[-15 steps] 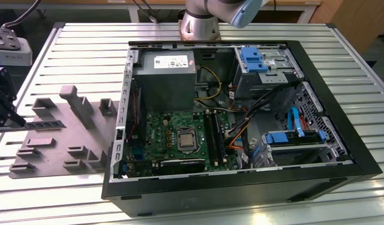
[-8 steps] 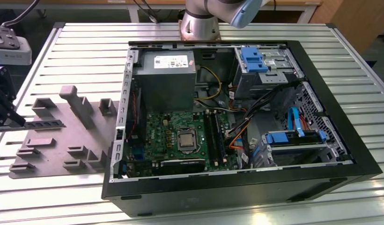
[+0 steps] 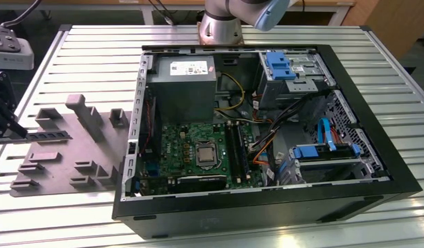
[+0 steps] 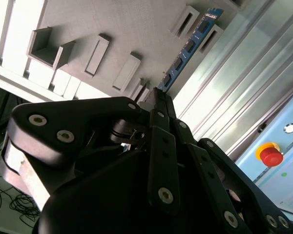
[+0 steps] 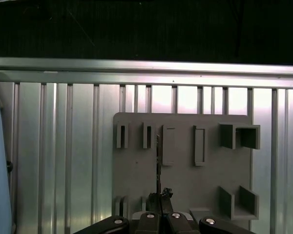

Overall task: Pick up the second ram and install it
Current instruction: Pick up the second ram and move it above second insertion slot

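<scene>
The second ram (image 3: 50,136) is a long dark stick over the grey moulded tray (image 3: 60,165) at the exterior view's left. In the second wrist view the ram (image 4: 190,44) runs away from my fingertips and passes between two raised tray blocks. My gripper (image 3: 20,134) (image 4: 158,95) is shut on its near end. In the first wrist view the ram (image 5: 158,161) shows edge-on above the gripper (image 5: 159,196). Whether the stick rests on the tray or hangs just above it, I cannot tell. The green board (image 3: 198,150) with its long black slots (image 3: 238,152) lies inside the open computer case.
The open black computer case (image 3: 267,206) holds a grey power supply (image 3: 181,82), blue drive cages (image 3: 277,64) and loose cables. The table (image 3: 94,41) is ribbed aluminium. A red stop button (image 4: 271,156) sits on a panel beside the tray.
</scene>
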`<state>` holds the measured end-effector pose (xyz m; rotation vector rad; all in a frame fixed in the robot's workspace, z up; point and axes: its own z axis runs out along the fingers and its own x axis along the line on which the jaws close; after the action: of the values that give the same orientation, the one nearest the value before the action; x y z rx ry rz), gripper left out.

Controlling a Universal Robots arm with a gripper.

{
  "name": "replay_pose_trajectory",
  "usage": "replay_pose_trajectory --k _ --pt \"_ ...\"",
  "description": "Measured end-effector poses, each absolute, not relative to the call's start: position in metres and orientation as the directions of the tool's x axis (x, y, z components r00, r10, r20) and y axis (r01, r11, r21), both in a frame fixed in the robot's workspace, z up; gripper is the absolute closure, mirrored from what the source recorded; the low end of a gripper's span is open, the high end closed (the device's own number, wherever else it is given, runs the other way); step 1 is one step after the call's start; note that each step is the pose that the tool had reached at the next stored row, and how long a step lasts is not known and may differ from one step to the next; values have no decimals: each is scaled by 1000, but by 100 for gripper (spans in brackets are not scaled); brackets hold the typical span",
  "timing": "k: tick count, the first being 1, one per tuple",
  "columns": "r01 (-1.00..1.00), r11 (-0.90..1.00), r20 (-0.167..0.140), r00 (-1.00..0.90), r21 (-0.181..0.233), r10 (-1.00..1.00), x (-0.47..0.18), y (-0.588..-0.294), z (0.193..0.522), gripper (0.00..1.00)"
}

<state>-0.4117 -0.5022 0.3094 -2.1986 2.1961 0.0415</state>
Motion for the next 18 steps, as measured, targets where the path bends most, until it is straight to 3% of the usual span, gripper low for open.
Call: replay_pose_trajectory --k 18 --pt "-1000 -1 -43 1 -6 -999 -412 -502 318 89"
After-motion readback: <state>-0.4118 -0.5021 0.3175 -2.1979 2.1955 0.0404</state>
